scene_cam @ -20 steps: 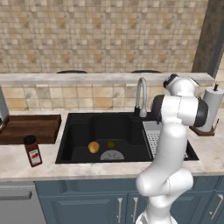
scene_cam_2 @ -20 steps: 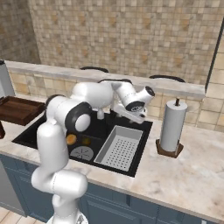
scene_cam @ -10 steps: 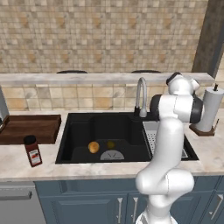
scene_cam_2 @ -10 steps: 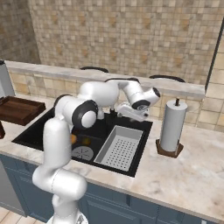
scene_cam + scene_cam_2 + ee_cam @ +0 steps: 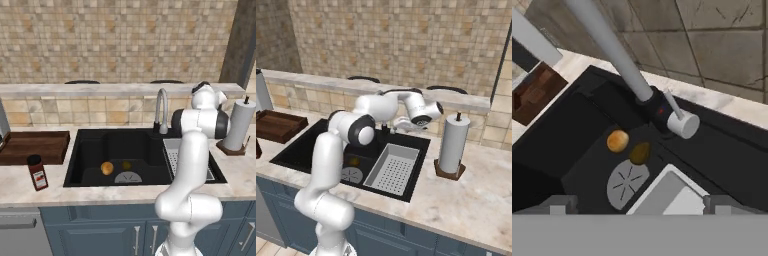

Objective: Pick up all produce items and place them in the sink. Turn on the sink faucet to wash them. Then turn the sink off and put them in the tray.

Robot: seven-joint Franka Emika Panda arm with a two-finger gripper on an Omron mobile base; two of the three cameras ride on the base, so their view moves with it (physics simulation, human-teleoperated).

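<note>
Jaws spread and empty, the two-finger gripper (image 5: 637, 209) faces the curved grey metal faucet's (image 5: 612, 52) white lever (image 5: 681, 120), just ahead.

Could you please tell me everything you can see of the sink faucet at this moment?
The sink faucet is a tall grey gooseneck that looks like brushed metal, rising from a dark base on the rear edge of the black sink, beside the perforated rack. In the hand view a thin lever ending in a round grey knob sticks out from that base. No water is visible. The open end effector hovers close by without touching it.
</note>
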